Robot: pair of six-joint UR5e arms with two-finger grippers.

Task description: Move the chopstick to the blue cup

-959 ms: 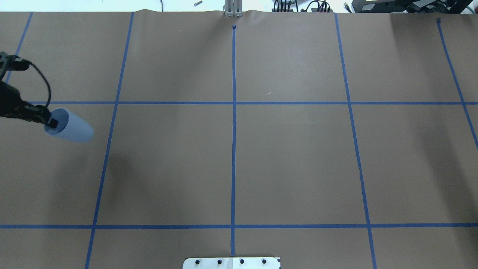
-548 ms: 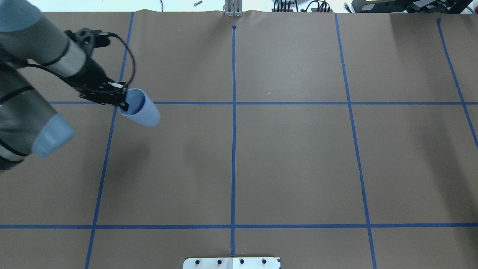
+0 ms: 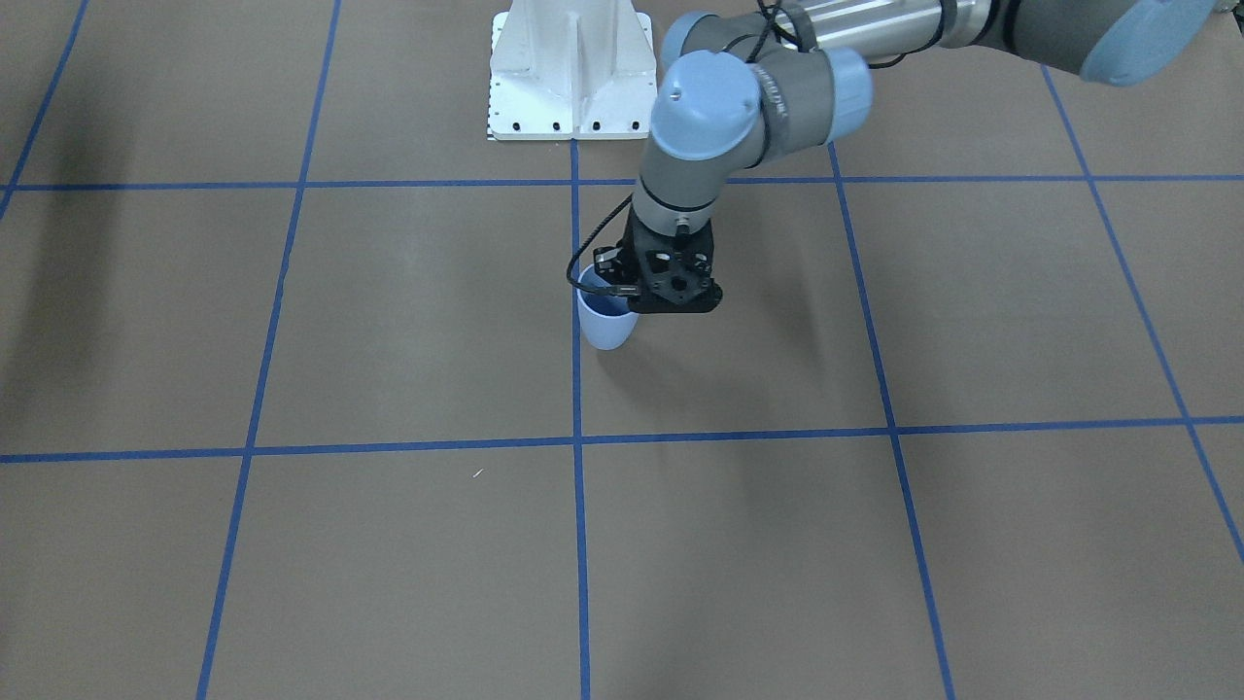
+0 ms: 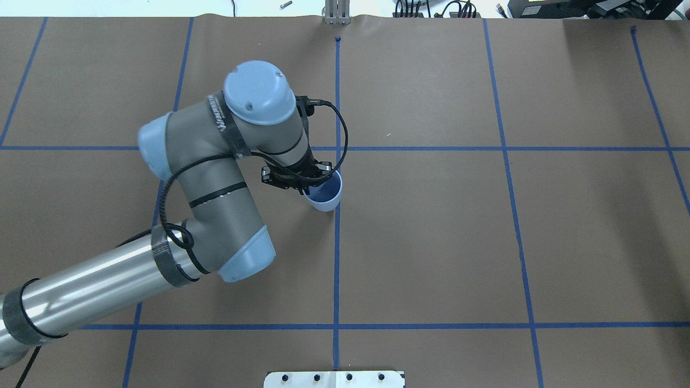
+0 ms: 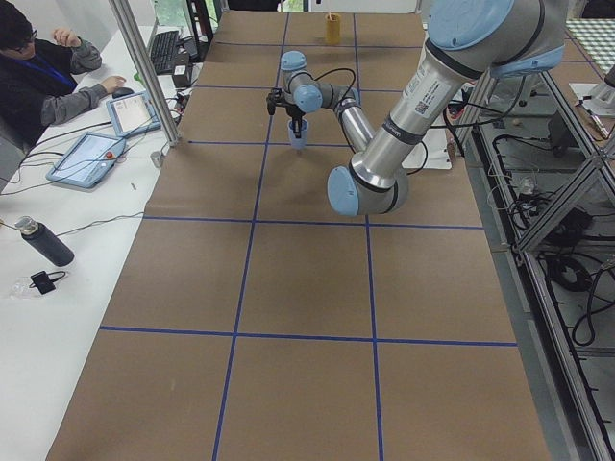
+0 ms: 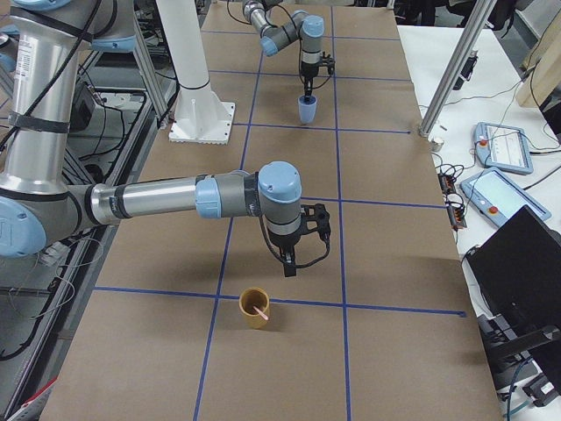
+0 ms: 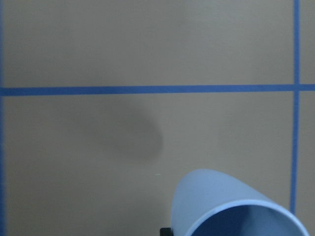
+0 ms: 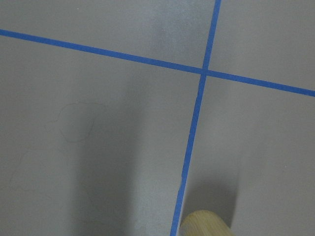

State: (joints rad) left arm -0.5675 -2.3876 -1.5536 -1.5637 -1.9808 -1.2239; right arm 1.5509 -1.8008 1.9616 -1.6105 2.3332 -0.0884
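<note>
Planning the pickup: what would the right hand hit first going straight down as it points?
The right hand would likely meet bare table first, not the tan cup, which sits just off that line; depth is unclear.

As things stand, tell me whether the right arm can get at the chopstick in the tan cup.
Probably yes: the right gripper hangs close above and beside the tan cup, the chopstick shows in its open top, and nothing stands between them.

left arm (image 4: 215, 178): grey joints, pale blue round caps; silver tube well behind the wrist; black bands | cable (image 4: 345, 137): black, looping beside the wrist | left gripper (image 4: 307, 188): black, below the wrist | base (image 3: 570, 73): white, bolted
</note>
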